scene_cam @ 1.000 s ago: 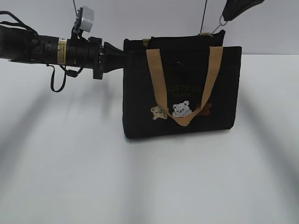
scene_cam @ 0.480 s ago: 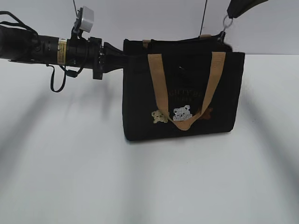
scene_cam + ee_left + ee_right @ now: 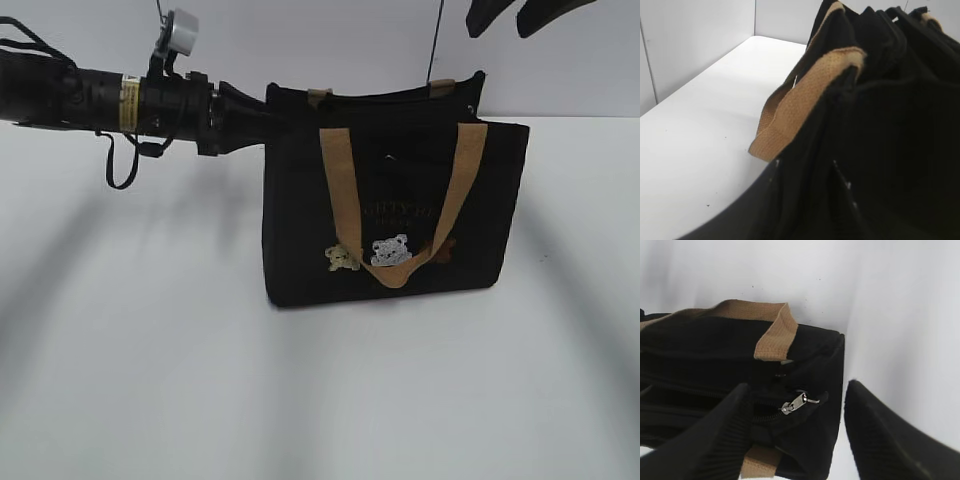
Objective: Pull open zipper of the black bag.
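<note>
Black bag (image 3: 390,190) standing upright at centre frame on the white worktop (image 3: 150,380), tan handles (image 3: 400,200) draped down the front. Faint lettering across the front, too dim to read; bear patches (image 3: 390,250) just beneath. Left pincer (image 3: 262,108) pressed against the bag's upper left corner, fingers lost against black fabric, so cannot tell whether apart or together. Right pincer (image 3: 795,435) up at top right of the frame, jaws spread wide, clear of the bag, gripping nothing. Wrist view below: zipper (image 3: 765,407) running along the top edge, silver pull (image 3: 797,404) lying loose between the two dark fingers (image 3: 715,435). Yellow label (image 3: 127,103) on the left arm, print unreadable.
</note>
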Controlling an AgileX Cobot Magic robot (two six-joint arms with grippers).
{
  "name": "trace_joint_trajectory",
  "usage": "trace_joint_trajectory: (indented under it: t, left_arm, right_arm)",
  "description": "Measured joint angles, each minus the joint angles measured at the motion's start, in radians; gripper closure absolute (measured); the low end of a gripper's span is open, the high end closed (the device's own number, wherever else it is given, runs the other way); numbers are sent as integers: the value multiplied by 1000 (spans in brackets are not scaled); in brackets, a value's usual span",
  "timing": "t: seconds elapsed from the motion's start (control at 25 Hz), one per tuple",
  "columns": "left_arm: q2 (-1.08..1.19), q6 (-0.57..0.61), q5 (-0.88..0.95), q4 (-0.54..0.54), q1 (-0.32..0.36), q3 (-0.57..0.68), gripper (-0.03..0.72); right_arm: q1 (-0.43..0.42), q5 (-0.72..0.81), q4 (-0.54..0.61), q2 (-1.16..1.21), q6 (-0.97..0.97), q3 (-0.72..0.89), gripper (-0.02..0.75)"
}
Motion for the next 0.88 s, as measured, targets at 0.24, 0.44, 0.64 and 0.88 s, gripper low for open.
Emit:
trace_joint_trajectory:
  t: [0.24,0.44,0.64,0.88]
  left_arm:
    - [-114,-175,73,136,1,0,412]
    - [-233,-459,267,195,1,0,391]
    - [-317,-744,488,195,1,0,300]
    - [-338,-915,876,194,1,3,267]
  right_arm:
    - [0,0,1,0,-59,0,288]
    - [0,0,4,-2,-70,0,288]
    - [0,0,6,-17,-73,0,288]
    - [0,0,8,-70,-89,0,288]
